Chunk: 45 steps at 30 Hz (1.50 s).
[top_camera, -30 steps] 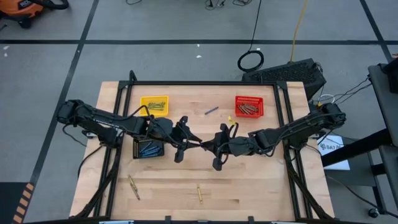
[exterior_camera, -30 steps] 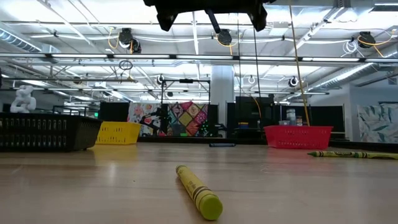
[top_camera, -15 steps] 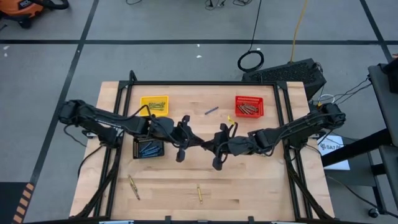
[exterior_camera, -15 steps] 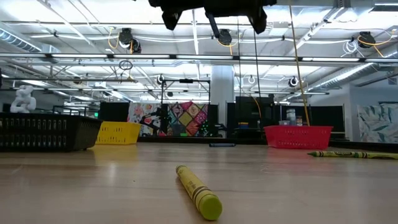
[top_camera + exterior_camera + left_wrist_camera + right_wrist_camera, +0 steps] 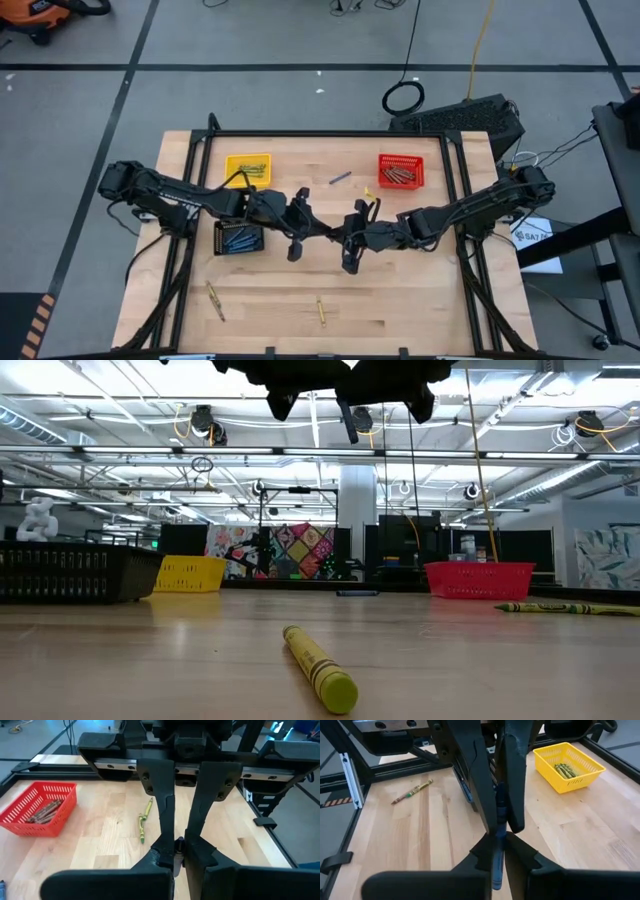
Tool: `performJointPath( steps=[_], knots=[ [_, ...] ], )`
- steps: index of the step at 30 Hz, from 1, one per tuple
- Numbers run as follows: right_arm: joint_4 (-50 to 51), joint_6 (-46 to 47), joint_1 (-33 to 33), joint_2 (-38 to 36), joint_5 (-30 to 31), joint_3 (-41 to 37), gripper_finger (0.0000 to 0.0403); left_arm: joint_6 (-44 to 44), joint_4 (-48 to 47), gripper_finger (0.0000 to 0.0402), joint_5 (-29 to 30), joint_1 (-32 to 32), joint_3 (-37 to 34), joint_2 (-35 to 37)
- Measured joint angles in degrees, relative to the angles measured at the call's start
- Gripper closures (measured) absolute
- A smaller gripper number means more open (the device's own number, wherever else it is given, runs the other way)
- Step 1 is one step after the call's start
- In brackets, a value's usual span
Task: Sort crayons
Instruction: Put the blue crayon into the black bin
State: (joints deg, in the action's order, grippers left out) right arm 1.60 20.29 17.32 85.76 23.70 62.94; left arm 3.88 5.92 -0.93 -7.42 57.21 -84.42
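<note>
Right, here is what I have on my screens:

- Writing: the nearest crayon (image 5: 318, 667) in the low view has dark print on its yellow-green wrapper, too small for me to read. A white sheet (image 5: 530, 236) off the table at 3 o'clock carries dark letters I cannot make out.
- The blue crayon (image 5: 498, 870) is a thin stick in a blue wrapper. It hangs above the middle of the table (image 5: 420, 300), bridging the two grippers.
- The left gripper (image 5: 177, 852) reaches in from 9 o'clock and is clenched on the far end of the blue crayon.
- The right gripper (image 5: 498, 845) reaches in from 3 o'clock and sits around the near end. Whether it grips or has let go, I cannot tell.
- The yellow basket (image 5: 247, 168) at 11 o'clock holds yellow-green sticks.
- The red basket (image 5: 401, 171) at 1 o'clock holds brown-red ones.
- The black basket (image 5: 239, 239) at 9 o'clock, just beside the left arm, holds blue ones.
- Loose on the wood: a blue-grey stick (image 5: 340, 178) at 12 o'clock, two yellow-green ones (image 5: 368, 192) near the red basket, a brown-red and a green one at 7 o'clock (image 5: 215, 300), and a yellowish one at 6 o'clock (image 5: 321, 311).
</note>
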Motion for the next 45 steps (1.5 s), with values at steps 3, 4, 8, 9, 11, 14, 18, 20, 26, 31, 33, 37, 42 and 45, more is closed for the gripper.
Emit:
performJointPath(
  steps=[3, 4, 8, 9, 11, 14, 18, 20, 26, 31, 33, 37, 42, 45],
  knots=[
    [-0.15, 0.02, 0.0, 0.0, 0.04, 0.13, 0.0363, -0.01, -0.41, 0.0389, -0.09, 0.0, -0.09, -0.09],
    [-0.17, 0.02, 0.0, 0.0, 0.08, 0.13, 0.0356, -0.16, -0.6, 0.0389, -0.11, 0.0, -0.09, -0.09],
    [-0.24, 0.06, 0.0, -0.05, 0.07, 0.15, 0.0328, -0.35, -2.19, 0.0389, -0.1, 0.02, -0.11, 0.54],
    [-0.21, 0.07, 0.0, -0.07, 0.06, 0.2, 0.0323, -0.39, -3.37, 0.0389, -0.1, 0.13, -0.11, 0.79],
    [0.22, 0.04, 0.0, -0.13, 0.11, 0.24, 0.0315, -0.36, -7.3, 0.0389, -0.11, 0.58, -0.12, 1.59],
    [0.14, 0.04, 0.0, -0.42, 0.26, 0.43, 0.0308, -0.07, -14.55, 0.0389, -0.1, 1.33, -0.44, 2.8],
    [1.48, 0.03, 0.0, -0.37, 0.22, 0.41, 0.0305, 0.1, -23.16, 0.0389, 0.5, 1.62, -0.2, 5.41],
    [1.63, 0.02, 0.0, -0.35, 0.22, 0.39, 0.0305, 0.12, -28.89, 0.0389, 0.51, 1.57, -0.26, 6.3],
    [3.42, 0.34, 0.0, -0.28, 0.17, 0.3, 0.0305, 1.24, -40.23, 0.0389, 0.55, 1.57, -0.22, 8.68],
    [4.46, 0.44, 0.0, -0.27, 0.11, 0.3, 0.0305, 3.59, -51.17, 0.0389, 0.57, 1.55, -0.1, 9.66],
    [4.51, 0.44, 0.0, -0.25, 0.09, 0.28, 0.0305, 4.89, -55.64, 0.0389, 0.55, 1.48, -0.23, 9.92],
    [4.72, 0.39, 0.0, -0.22, 0.09, 0.26, 0.0305, 6.38, -59.75, 0.0389, -0.75, 1.33, -0.13, 10.25],
    [4.75, 0.32, 0.0, -0.22, 0.11, 0.24, 0.0305, 9.04, -66.59, 0.0389, -2.03, 0.59, -0.25, 10.34],
    [5.3, 1.17, 0.0, -0.22, 0.04, 0.22, 0.0305, 11.12, -68.25, 0.0389, -2.2, -0.27, -1.54, 10.38]
  ],
)
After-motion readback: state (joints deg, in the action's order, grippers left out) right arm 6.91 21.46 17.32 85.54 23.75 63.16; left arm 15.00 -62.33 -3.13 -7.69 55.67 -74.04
